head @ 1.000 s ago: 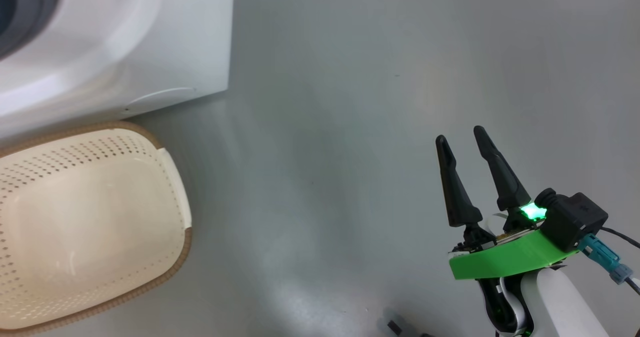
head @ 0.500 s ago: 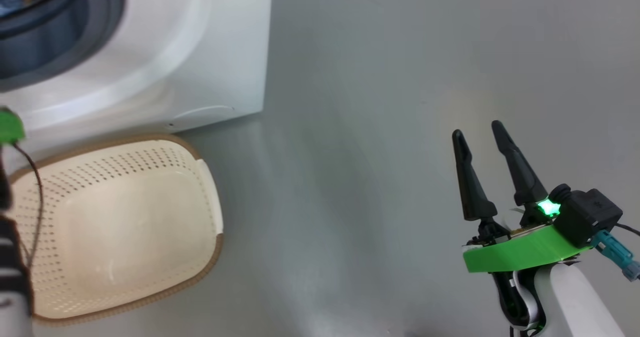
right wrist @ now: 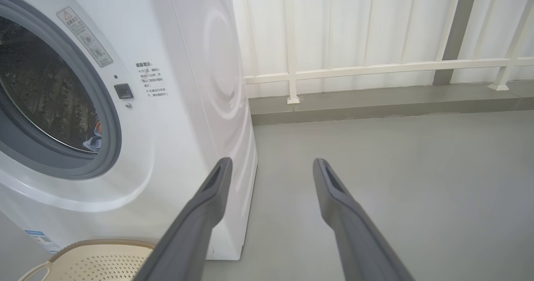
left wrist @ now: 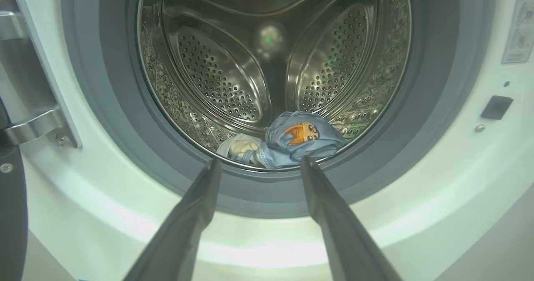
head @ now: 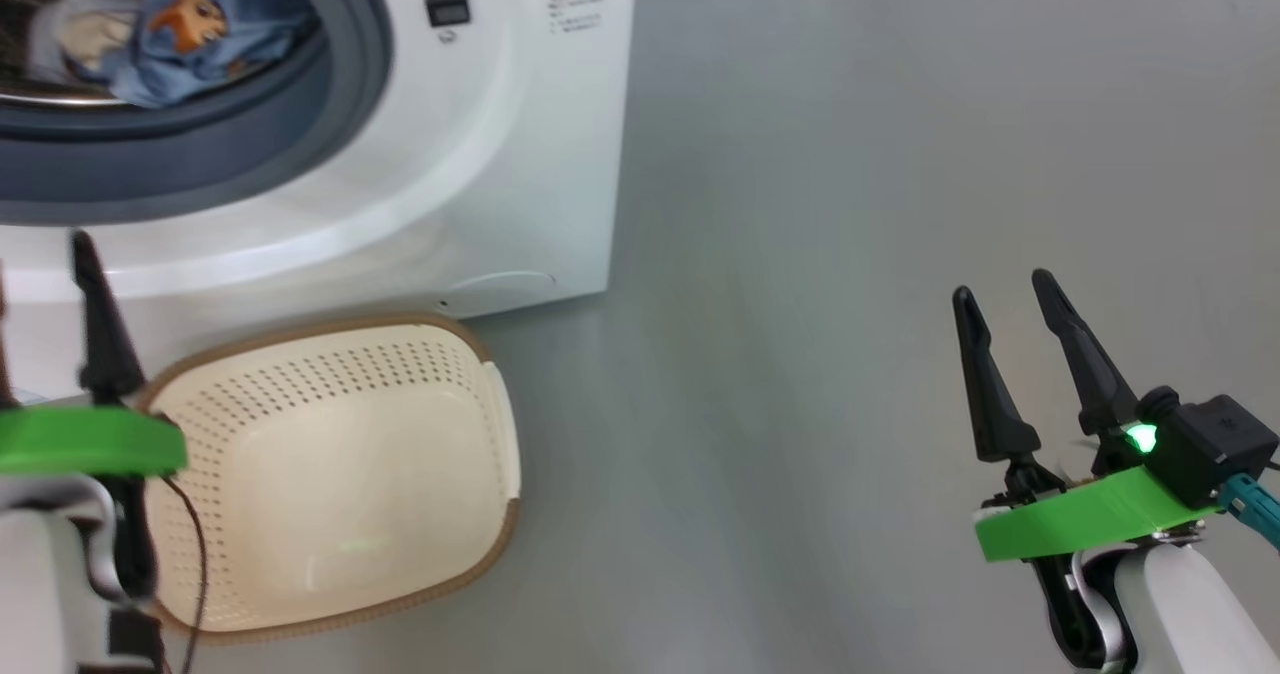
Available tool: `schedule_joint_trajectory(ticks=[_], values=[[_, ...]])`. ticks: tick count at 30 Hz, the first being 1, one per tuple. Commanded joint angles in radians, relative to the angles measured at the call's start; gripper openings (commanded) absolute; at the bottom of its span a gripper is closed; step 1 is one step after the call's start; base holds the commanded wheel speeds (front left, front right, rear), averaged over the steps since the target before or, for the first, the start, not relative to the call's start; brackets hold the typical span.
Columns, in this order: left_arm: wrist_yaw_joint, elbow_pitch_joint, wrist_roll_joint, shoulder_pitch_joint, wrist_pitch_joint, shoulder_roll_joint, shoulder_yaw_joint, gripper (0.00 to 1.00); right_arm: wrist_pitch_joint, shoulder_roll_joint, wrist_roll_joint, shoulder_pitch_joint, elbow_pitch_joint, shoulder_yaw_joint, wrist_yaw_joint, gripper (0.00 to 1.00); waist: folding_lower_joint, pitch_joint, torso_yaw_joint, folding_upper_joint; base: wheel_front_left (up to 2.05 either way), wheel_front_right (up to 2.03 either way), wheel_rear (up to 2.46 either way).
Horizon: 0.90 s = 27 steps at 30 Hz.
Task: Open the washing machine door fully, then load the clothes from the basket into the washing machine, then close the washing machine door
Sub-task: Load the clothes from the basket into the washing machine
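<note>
The washing machine stands at the upper left of the head view with its round opening uncovered. The clothes, light blue with an orange figure and some cream cloth, lie at the front of the steel drum; they also show in the head view. The basket sits on the floor before the machine, holding nothing. My left gripper is open, pointing at the drum mouth just short of the grey seal; one finger rises by the basket. My right gripper hangs open over bare floor. The door's glass is out of view.
A steel hinge bracket with a dark panel edge below it sits left of the opening. Behind the machine run a white railing and a raised kerb. Grey floor spreads to the machine's right.
The head camera has swung, so the drum with the clothes and more of the machine's front now show. My left gripper has come into the head view's lower left. The right gripper stays open.
</note>
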Motion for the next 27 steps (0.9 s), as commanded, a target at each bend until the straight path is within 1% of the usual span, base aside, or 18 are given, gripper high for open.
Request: schedule_joint_trajectory(ticks=[1, 6, 14, 27], values=[[0.001, -0.052, -0.009, 0.05, -0.006, 0.025, 0.008, 1.0, -0.005, -0.019, -0.01, 0.024, -0.016, 0.007, 0.004, 1.0, 0.0002, -0.058, 0.048, 0.0, 0.0, 0.0, 0.0], [0.001, -0.107, -0.011, 0.139, -0.006, 0.009, -0.023, 1.0, -0.005, -0.032, -0.007, 0.051, -0.008, -0.003, 0.004, 1.0, 0.0002, -0.101, 0.073, 0.0, 0.0, 0.0, 0.0], [0.001, -0.183, -0.024, 0.296, -0.006, -0.022, -0.027, 1.0, -0.005, -0.045, 0.0, 0.093, 0.001, -0.006, 0.004, 1.0, 0.0002, -0.174, 0.089, 0.0, 0.0, 0.0, 0.0], [0.001, -0.287, -0.033, 0.486, -0.006, -0.07, -0.024, 1.0, -0.005, -0.065, 0.005, 0.191, -0.002, -0.039, 0.004, 1.0, 0.0002, -0.273, 0.112, 0.0, 0.0, 0.0, 0.0]])
